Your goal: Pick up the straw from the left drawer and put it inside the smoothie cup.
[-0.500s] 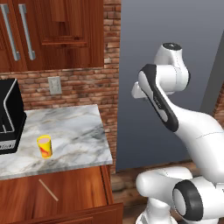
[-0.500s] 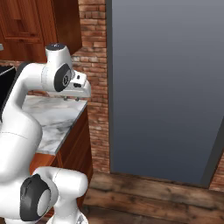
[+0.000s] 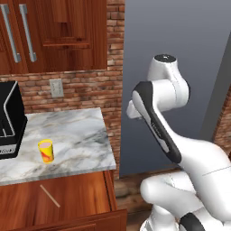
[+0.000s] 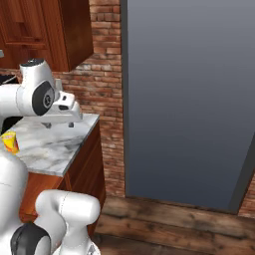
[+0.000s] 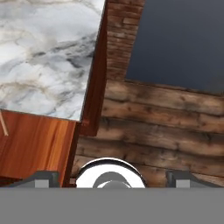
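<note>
Where drawer opens, straw, possibly flat

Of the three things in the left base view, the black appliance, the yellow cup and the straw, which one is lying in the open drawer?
The straw: it lies flat on the left drawer bottom; the smoothie cup and black appliance stand on the marble counter.

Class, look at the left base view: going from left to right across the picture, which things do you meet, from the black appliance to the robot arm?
Black appliance → smoothie cup → wall outlet → right edge of the marble counter → white robot arm.
</note>
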Robot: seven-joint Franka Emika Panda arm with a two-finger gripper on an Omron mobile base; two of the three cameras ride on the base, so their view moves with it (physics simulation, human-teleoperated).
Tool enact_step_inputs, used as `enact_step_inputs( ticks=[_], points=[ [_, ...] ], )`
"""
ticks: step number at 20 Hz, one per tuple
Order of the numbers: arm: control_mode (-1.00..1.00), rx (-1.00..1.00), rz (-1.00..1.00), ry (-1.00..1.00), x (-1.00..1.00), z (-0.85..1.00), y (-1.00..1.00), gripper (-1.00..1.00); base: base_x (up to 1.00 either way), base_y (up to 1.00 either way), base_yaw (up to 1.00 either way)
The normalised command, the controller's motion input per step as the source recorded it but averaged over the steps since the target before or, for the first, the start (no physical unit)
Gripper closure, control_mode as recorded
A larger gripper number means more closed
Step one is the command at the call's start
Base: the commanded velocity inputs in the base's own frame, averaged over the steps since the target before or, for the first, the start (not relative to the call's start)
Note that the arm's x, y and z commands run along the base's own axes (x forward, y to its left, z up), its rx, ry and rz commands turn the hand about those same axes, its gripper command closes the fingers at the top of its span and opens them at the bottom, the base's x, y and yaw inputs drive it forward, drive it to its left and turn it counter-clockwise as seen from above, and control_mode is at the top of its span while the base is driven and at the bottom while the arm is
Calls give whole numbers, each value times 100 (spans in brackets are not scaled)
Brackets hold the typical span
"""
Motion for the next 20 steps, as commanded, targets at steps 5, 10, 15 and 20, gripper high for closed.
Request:
enact_step_inputs(
  ticks=[5, 10, 15, 20],
  points=[
    [-100, -17, 0, 13, -64, -91, 100, -100, 0, 0, 0],
    [-100, -8, 0, 13, -35, -98, 100, -100, 0, 0, 0],
    [-100, 0, 11, 7, -4, -77, 52, -100, 0, 0, 0],
    [-100, -1, 1, 5, 12, -74, 95, -100, 0, 0, 0]
  ],
)
